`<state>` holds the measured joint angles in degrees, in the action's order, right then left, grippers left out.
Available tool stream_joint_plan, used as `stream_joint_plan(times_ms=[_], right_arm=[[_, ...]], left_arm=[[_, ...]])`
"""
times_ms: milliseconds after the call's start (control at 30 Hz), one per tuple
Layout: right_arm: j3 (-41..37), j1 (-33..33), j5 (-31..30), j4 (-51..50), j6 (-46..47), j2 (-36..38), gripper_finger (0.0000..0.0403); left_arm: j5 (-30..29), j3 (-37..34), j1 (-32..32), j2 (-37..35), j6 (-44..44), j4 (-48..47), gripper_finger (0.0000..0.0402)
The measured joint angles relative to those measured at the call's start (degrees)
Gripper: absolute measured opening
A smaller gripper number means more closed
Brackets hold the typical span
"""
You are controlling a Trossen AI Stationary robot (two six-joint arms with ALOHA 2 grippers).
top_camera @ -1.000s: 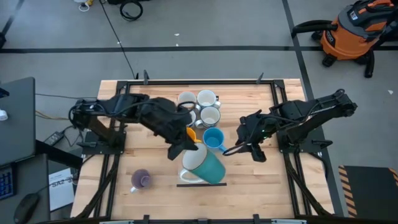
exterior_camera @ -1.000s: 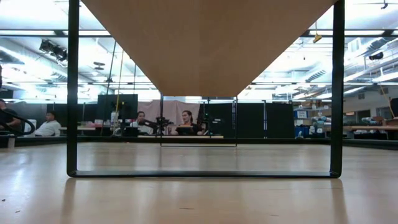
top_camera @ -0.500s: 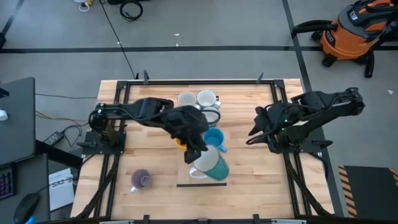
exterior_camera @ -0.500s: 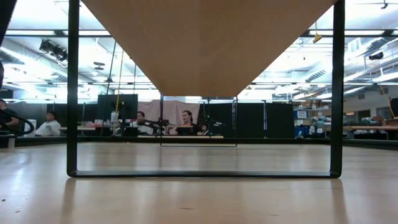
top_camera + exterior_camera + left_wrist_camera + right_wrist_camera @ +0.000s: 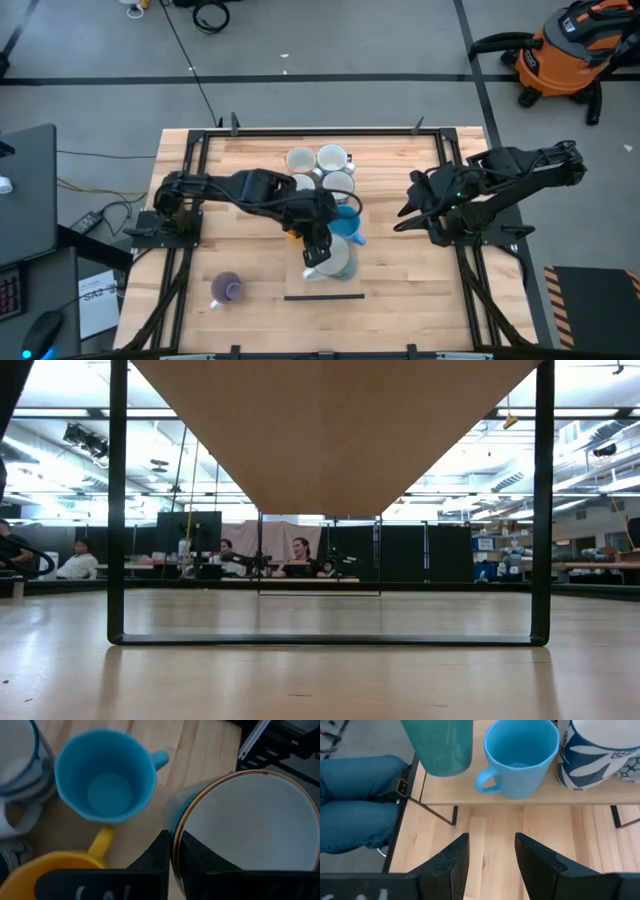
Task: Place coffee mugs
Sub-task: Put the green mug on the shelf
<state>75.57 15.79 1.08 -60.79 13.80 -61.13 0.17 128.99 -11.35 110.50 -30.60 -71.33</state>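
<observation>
- Left gripper fingers pinch the rim of a teal mug, one inside, one outside, over the table beside the blue mug
- Right gripper fingers spread, empty, waiting at the right side
- Step appears to be setting down; next likely needs lowering, then release

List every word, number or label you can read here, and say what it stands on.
Sheet of paper on the floor beside the table: dark print, too small to read.
Left hand, gripping the teal mug: white marks on its body, blurred, unreadable.
Right hand: white marks, cut off, unreadable.
Orange vacuum: no readable brand.
Nothing can be quoted.
</observation>
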Motion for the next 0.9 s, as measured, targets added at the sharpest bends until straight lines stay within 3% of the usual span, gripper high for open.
stream_joint_plan(times_ms=[900], right_arm=[[0.0,0.0,0.0,5.9,0.1,-3.0,0.0164]], left_arm=[[-2.6,0.0,-0.5,4.5,-2.3,-1.8,0.0027]])
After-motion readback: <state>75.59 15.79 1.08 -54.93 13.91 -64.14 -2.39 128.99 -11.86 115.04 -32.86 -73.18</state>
